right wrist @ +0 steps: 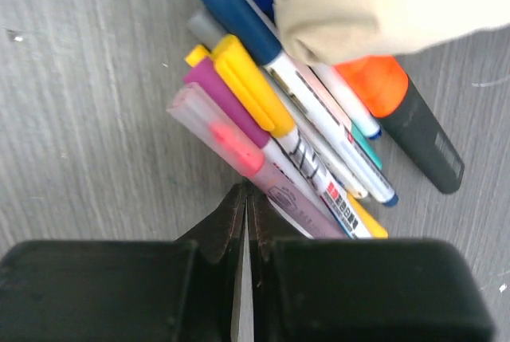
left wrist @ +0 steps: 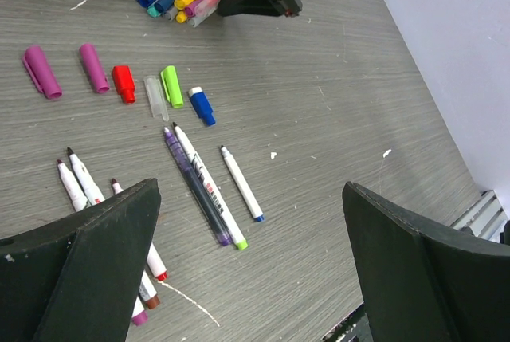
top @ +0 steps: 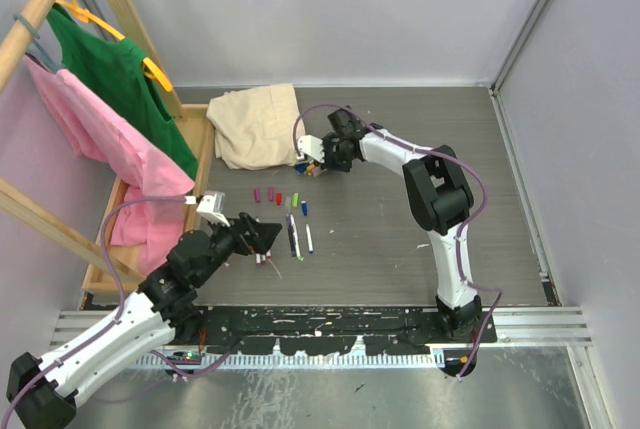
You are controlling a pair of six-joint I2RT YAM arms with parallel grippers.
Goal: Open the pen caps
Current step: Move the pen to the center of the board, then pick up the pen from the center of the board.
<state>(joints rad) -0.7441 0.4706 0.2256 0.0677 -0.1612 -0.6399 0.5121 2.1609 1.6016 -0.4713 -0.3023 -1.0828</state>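
Several loose pen caps lie in a row on the table: purple (left wrist: 41, 72), pink-purple (left wrist: 93, 67), red (left wrist: 123, 84), clear (left wrist: 154, 96), green (left wrist: 171, 86) and blue (left wrist: 202, 106). Uncapped white pens (left wrist: 205, 190) lie just below them, with more (left wrist: 80, 184) at the left. My left gripper (left wrist: 251, 189) hovers open over these pens (top: 293, 234), holding nothing. A pile of capped pens (right wrist: 271, 119) lies at the cloth's edge. My right gripper (right wrist: 245, 190) is shut, its tips pressed against the side of a clear-capped pink pen (right wrist: 239, 147) in that pile (top: 308, 165).
A beige cloth (top: 258, 127) covers the far end of the pile. A thick black marker with an orange cap (right wrist: 406, 119) lies beside the pens. A wooden rack (top: 60, 9) with green and pink garments stands at the left. Walls close the back and right.
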